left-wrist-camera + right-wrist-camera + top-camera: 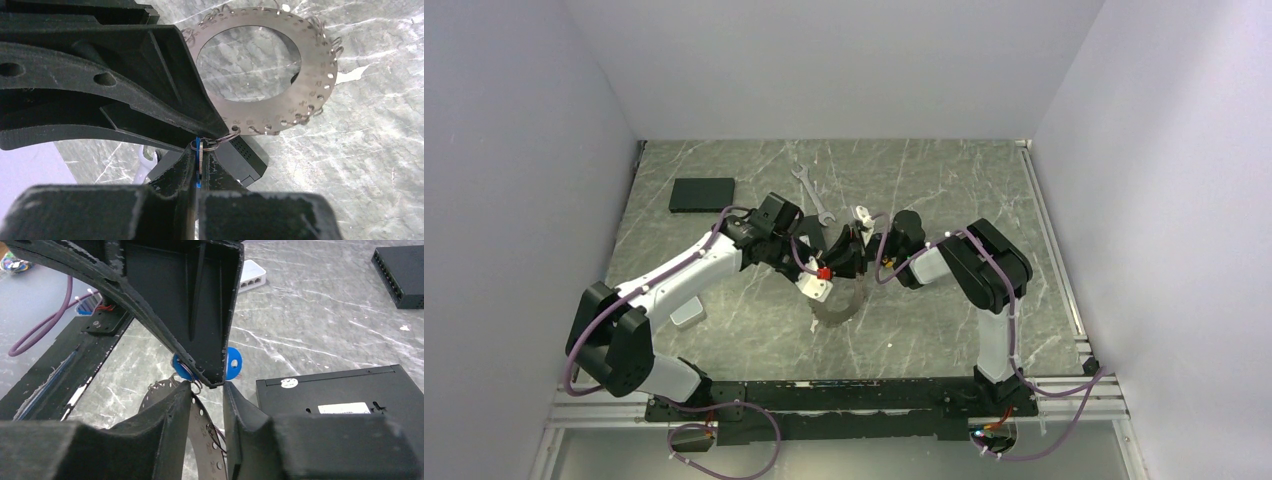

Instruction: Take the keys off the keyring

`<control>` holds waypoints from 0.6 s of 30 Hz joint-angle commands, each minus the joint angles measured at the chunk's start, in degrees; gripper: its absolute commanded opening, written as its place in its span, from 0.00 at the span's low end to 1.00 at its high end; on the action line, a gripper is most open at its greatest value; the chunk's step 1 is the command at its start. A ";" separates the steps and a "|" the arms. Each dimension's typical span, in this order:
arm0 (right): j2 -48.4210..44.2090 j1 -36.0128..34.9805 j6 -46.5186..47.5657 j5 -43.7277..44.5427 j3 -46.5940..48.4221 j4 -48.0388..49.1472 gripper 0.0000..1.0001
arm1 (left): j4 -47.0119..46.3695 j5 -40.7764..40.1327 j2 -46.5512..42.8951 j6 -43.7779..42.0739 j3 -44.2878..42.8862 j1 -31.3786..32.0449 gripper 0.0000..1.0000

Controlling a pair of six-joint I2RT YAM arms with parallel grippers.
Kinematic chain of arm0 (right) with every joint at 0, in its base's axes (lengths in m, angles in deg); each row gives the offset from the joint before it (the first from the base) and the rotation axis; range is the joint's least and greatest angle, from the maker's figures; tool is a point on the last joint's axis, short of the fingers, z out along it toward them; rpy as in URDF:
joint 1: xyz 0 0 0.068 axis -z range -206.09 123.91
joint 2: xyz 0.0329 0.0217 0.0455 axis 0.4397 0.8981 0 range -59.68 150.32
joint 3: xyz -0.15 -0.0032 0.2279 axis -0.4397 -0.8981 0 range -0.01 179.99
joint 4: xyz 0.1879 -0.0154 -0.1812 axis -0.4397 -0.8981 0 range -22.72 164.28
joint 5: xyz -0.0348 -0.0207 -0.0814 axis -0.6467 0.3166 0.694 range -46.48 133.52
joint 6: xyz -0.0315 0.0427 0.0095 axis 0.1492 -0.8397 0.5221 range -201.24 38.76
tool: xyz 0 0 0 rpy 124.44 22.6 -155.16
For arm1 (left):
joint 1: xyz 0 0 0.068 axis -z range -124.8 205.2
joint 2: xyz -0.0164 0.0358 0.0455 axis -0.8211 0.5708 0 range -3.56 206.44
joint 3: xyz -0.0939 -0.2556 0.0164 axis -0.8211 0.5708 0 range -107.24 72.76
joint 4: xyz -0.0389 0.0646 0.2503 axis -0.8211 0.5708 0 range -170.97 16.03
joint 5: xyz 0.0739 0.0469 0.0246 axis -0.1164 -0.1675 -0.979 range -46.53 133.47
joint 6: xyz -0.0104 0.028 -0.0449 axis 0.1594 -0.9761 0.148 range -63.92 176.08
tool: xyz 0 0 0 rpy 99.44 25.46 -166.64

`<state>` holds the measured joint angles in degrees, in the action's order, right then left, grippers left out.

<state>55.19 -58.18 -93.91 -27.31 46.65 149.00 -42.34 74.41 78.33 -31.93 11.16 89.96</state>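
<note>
The keyring (310, 95) is a grey toothed disc that slants over the table, also showing in the top view (842, 305). A small wire loop (214, 145) joins its rim to the blue key (198, 162). My left gripper (199, 150) is shut on that key, whose blue head shows in the right wrist view (233, 362). My right gripper (208, 387) meets it tip to tip, its jaws a little apart astride the keyring's rim (202, 430). In the top view the left gripper (829, 262) and right gripper (852, 252) meet mid-table. The green key is hidden.
A black box (340, 395) lies under the grippers. Another black box (702, 193) sits at the back left. A silver spanner (812, 192) lies behind the grippers. A small white box (686, 313) is at the left. A white scrap (352, 75) lies beside the ring.
</note>
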 commanded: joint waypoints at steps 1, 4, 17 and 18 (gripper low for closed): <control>0.15 -0.33 0.36 -1.26 1.30 1.90 0.29 | -1.61 1.38 -1.94 -1.48 -1.02 0.30 0.00; 0.07 -0.32 0.90 -1.19 1.16 1.09 0.23 | -1.16 0.86 -2.52 -1.24 -1.00 0.29 0.00; -1.77 -0.18 5.33 0.85 0.26 -5.11 0.00 | -0.30 -1.65 -4.08 0.92 -1.01 0.20 0.00; -2.02 -0.12 5.63 1.26 0.02 -5.45 0.00 | -0.33 -1.95 -4.20 1.13 -0.77 0.17 0.00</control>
<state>54.95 -58.16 -91.54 -26.94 46.76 146.29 -41.40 72.16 77.69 -31.21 11.16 90.07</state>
